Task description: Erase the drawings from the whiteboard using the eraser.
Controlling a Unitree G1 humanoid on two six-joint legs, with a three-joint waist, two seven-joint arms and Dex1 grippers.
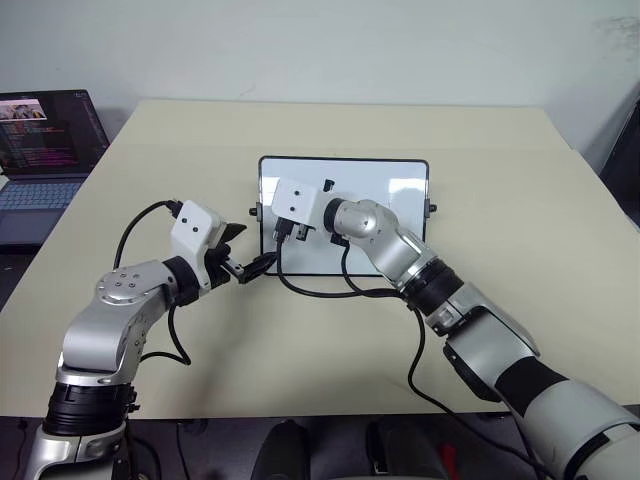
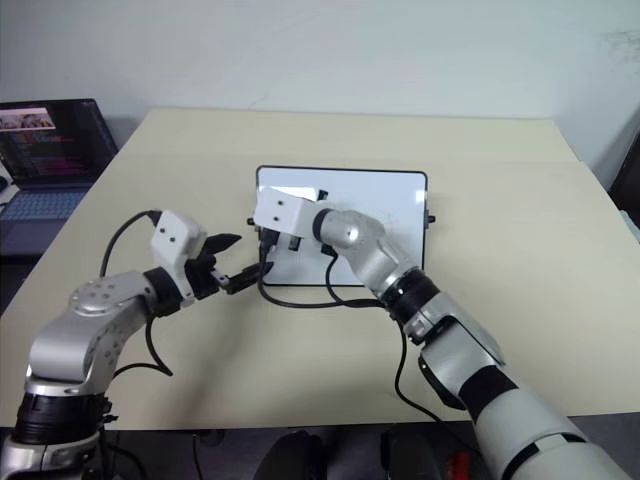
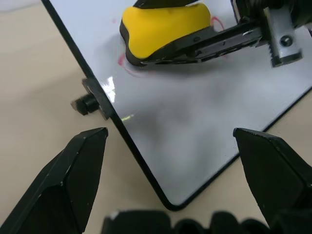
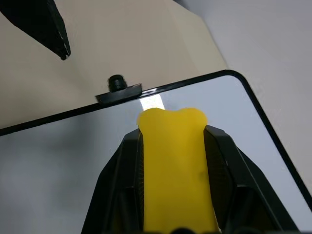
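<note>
1. My right gripper point(image 3: 195, 41) is clamped on the eraser point(image 3: 165, 24), one black finger along each long side of the yellow block. The block's dark underside faces the whiteboard point(image 1: 385, 195) and sits at or just above the glossy surface.

2. The whiteboard lies flat near the middle of the counter point(image 1: 520, 200), long side across my view. The eraser is over the end of the board nearer the counter's left edge, close to the black knob point(image 3: 84, 103) on that short side.

3. The drawings point(image 3: 127, 62) show as thin red strokes poking out from under and beside the eraser, so I judge the wiping has barely begun or is about to. How much red is hidden under the block I cannot tell.

4. My left gripper point(image 1: 236, 259) has its fingers spread apart and holds nothing. It hangs just beside the board's near-left corner, with that corner between its two fingers but touching neither.

5. Main risk: the board is not pinned. If I push the eraser sideways, the light board could slide across the counter with it and the marks would stay.

6. Closing the left gripper on the frame could tilt the board up against the eraser, or the fingers could slip off the rounded corner.

7. The two grippers are near each other, and a wide stroke toward the left edge could knock them together.

8. If I press too lightly the red will only smear.
</note>
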